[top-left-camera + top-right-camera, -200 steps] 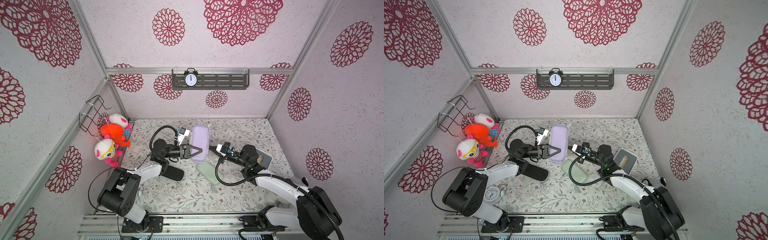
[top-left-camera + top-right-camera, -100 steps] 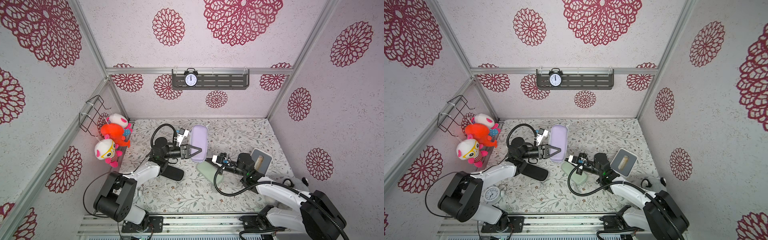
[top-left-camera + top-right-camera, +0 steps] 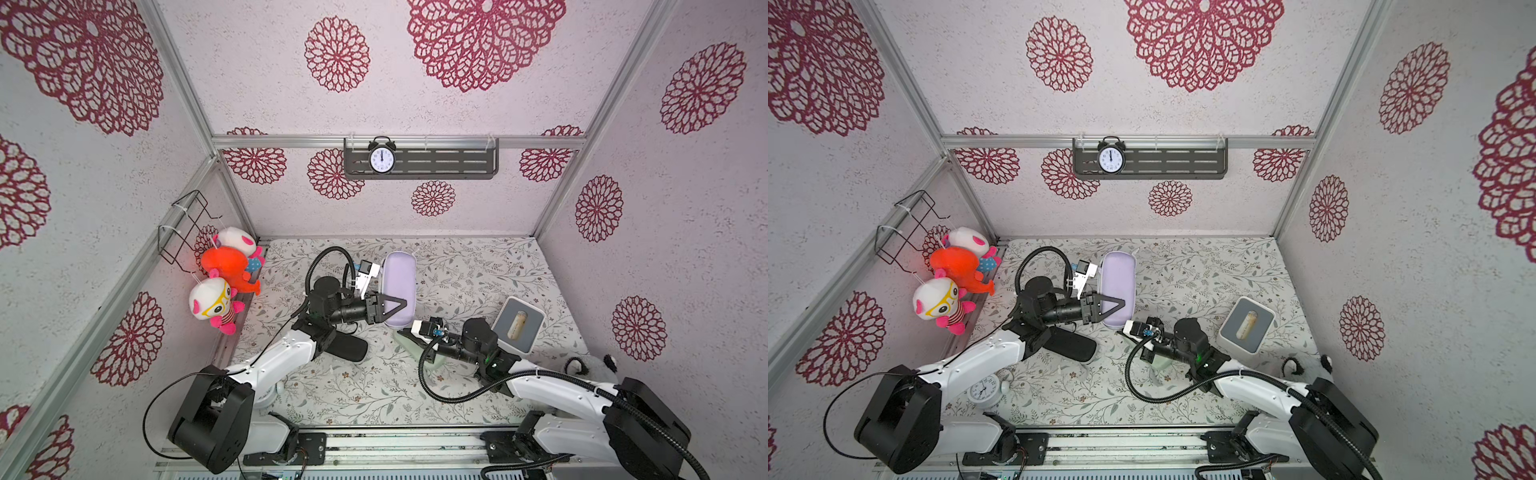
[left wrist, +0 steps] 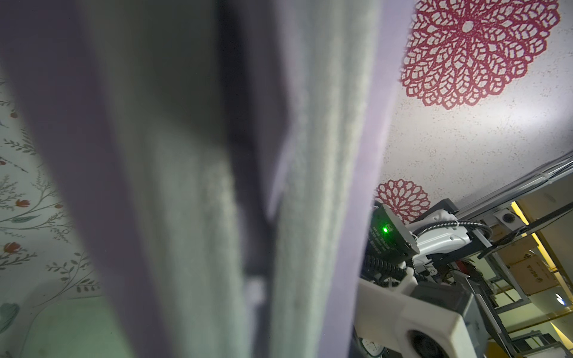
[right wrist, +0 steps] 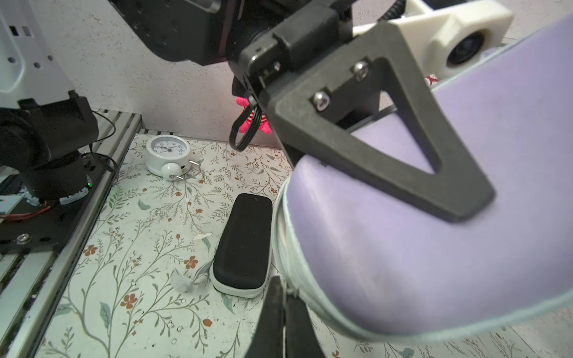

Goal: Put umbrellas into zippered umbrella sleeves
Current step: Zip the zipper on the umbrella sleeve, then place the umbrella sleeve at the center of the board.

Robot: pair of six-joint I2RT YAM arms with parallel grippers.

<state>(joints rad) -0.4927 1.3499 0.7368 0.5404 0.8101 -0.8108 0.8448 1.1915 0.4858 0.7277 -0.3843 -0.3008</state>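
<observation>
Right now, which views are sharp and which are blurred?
Left wrist view: the lilac sleeve sits too near the lens, blurred, filling most of the frame; the wall behind is sharp. Right wrist view: that sleeve is soft, the black sleeve and white alarm clock crisp. Both top views: sharp, evenly lit.

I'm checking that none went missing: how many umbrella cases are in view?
3. The lilac case is clamped in the left gripper. The black case lies on the table beside that arm. The mint green case lies under the right arm, partly hidden.
</observation>
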